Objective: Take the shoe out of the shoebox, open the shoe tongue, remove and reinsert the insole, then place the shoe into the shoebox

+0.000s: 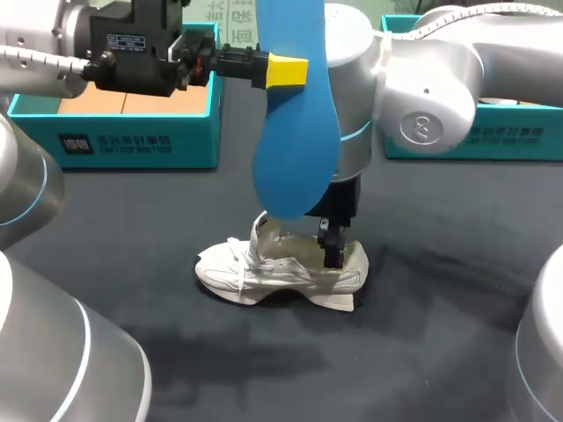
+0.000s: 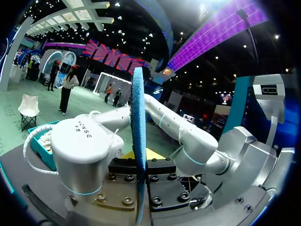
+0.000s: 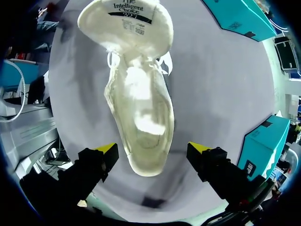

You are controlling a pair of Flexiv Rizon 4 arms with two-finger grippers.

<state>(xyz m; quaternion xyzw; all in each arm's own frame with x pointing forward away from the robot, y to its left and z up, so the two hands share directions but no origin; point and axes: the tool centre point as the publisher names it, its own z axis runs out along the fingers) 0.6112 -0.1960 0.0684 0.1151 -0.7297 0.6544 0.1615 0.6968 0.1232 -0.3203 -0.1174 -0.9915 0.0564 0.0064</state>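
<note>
Feeding the blue insole (image 1: 297,132) back into the white shoe (image 1: 280,268).

Holds the insole clenched in the left gripper (image 1: 290,70), broad end hanging down, well above the shoe lying on the dark table (image 1: 422,352), outside the shoebox (image 1: 114,132). Holds the right gripper (image 3: 153,150) spread wide, one finger either side of the heel, grasping nothing. Best to pin the heel first to stop any skidding. Then lower the broad end into the opening behind the folded-out tongue (image 3: 124,23) and slide it forward along the shoe's floor. Let go only after seating the heel end flat. Probably floppy foam, so guard against buckling.
</note>
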